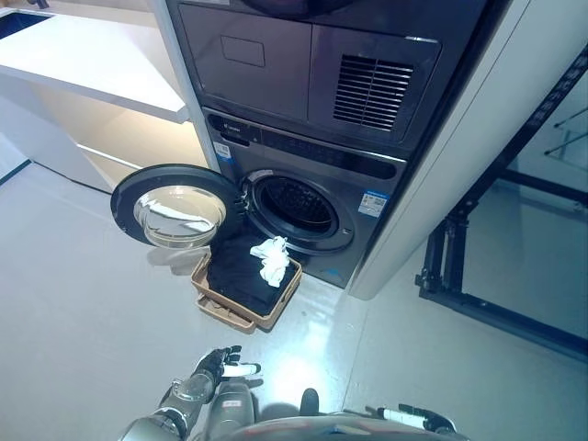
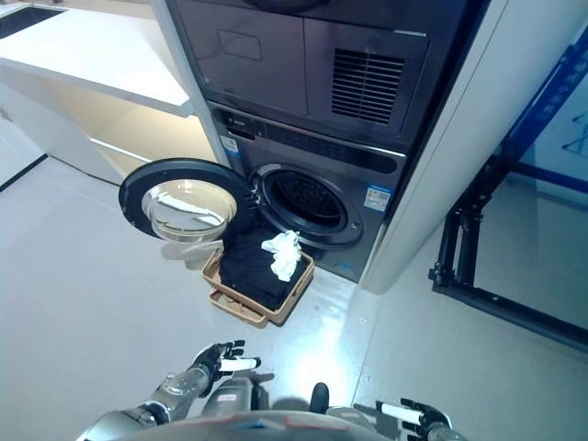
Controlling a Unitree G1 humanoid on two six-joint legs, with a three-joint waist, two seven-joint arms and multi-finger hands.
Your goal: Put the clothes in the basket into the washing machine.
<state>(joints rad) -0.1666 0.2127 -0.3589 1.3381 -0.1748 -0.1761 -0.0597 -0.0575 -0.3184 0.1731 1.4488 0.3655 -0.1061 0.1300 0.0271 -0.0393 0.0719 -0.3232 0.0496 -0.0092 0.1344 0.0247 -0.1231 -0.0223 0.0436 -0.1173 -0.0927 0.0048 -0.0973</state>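
Observation:
A tan basket [image 1: 220,309] stands on the floor right in front of the washing machine [image 1: 322,175]. It holds dark clothes [image 1: 241,268] with a white garment [image 1: 272,258] on top. The dark cloth reaches up to the lip of the open drum [image 1: 296,204]. The round door [image 1: 176,207] is swung open to the left. My left hand [image 1: 219,364] is low in the view, well short of the basket, fingers spread and empty. My right hand [image 1: 418,419] shows at the bottom edge, fingers straight and empty.
A white counter [image 1: 87,60] with an open shelf below stands at the left. A second appliance [image 1: 322,64] sits stacked above the washer. A black metal frame [image 1: 478,276] stands at the right, beside a white side panel [image 1: 459,184].

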